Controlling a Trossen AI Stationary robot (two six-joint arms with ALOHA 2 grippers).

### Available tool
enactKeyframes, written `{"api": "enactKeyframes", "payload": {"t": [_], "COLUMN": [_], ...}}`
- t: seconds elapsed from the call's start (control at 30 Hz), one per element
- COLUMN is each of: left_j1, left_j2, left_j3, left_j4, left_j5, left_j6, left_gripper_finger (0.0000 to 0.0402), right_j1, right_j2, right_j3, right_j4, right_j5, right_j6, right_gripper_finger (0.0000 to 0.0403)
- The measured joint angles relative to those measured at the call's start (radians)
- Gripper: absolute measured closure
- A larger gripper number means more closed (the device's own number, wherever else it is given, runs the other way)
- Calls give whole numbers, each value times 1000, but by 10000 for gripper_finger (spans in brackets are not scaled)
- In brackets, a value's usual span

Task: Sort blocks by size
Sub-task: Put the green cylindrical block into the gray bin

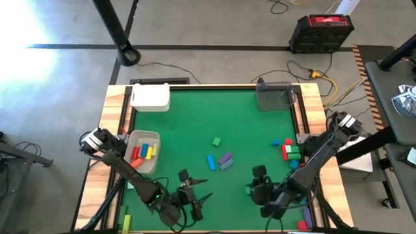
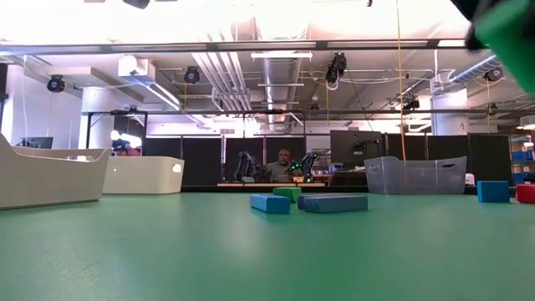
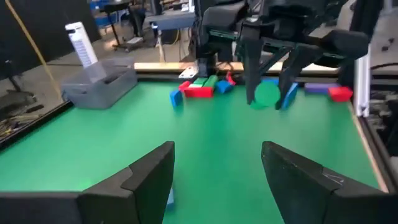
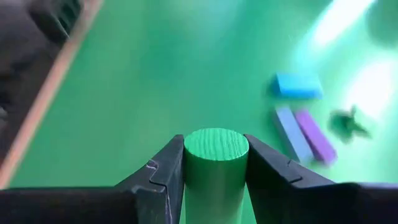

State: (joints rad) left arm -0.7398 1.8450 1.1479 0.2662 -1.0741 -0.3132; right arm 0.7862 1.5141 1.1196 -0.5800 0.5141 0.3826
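The green peg [image 4: 216, 163] looks like light, stiff, smooth wood, so its round sides could slip; it is best pinched across the middle. The right pincer [image 4: 215, 168] is clenched on its sides, lifted above the table [image 1: 195, 117] at about five o'clock. The left pincer [image 3: 217, 180], at six o'clock, gapes wide and empty.

Grey floor [image 1: 214, 26] — ceiling ducts [image 2: 276, 71]
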Motion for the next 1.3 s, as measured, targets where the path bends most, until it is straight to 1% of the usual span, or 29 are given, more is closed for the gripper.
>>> {"api": "enactKeyframes", "payload": {"t": [0.07, 0.13, 0.2, 0.3, 0.4, 0.47, 0.57, 0.63, 0.77, 0.8, 0.9, 0.97, 1.07, 1.2, 1.3], "left_j1": [5, 9, 16, 29, 45, 56, 68, 74, 92, 99, 121, 135, 148, 153, 153], "left_j2": [0, 0, 13, 47, 91, 120, 160, 176, 202, 206, 212, 224, 248, 278, 282], "left_j3": [-24, -61, -102, -153, -171, -167, -148, -132, -107, -96, -57, -10, 67, 159, 187], "left_j4": [111, 264, 444, 661, 784, 818, 859, 859, 858, 859, 857, 826, 749, 656, 610], "left_j5": [0, 5, 34, 70, 72, 97, 132, 172, 176, 190, 275, 298, 299, 300, 301], "left_j6": [55, 140, 238, 354, 427, 451, 466, 466, 474, 476, 493, 510, 572, 603, 598], "left_gripper_finger": [165, 155, 145, 132, 128, 128, 131, 134, 136, 136, 137, 137, 137, 137, 142], "right_j1": [-12, -20, -23, -21, -21, -22, -21, -23, -28, -31, -42, -53, -68, -71, -71], "right_j2": [-22, -38, -55, -87, -122, -144, -176, -192, -205, -202, -174, -150, -115, -87, -84], "right_j3": [-26, -58, -94, -152, -202, -229, -263, -276, -280, -279, -279, -280, -280, -280, -280], "right_j4": [102, 206, 313, 486, 604, 658, 754, 783, 840, 870, 946, 982, 1046, 1098, 1110], "right_j5": [-5, -1, 1, -3, -5, -5, -3, -2, -1, -2, -5, -6, 12, 24, 37], "right_j6": [-68, -120, -156, -213, -256, -278, -308, -323, -353, -367, -408, -424, -438, -476, -478], "right_gripper_finger": [279, 279, 279, 279, 279, 279, 279, 279, 279, 279, 279, 279, 279, 279, 279]}}
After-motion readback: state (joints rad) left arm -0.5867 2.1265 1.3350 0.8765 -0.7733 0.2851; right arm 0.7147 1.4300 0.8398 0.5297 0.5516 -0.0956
